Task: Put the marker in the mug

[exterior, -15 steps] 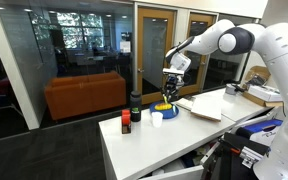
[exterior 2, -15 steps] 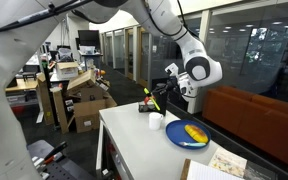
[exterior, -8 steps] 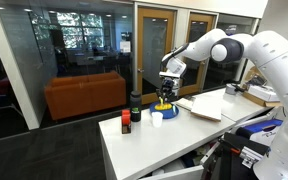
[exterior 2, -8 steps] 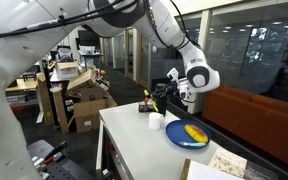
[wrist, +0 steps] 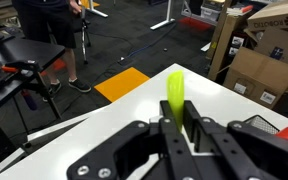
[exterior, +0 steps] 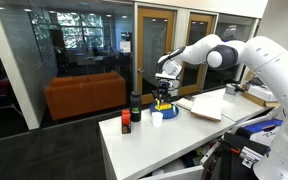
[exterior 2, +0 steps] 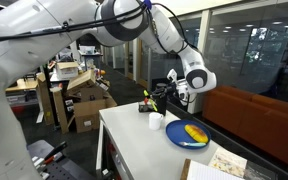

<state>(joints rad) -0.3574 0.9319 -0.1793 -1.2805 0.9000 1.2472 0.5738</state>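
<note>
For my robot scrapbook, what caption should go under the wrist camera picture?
The gripper pinches a yellow-green marker over the white table.

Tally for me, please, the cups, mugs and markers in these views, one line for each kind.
Cups: 0
Mugs: 1, the white mug
Markers: 1, the yellow-green marker
Total: 2
</note>
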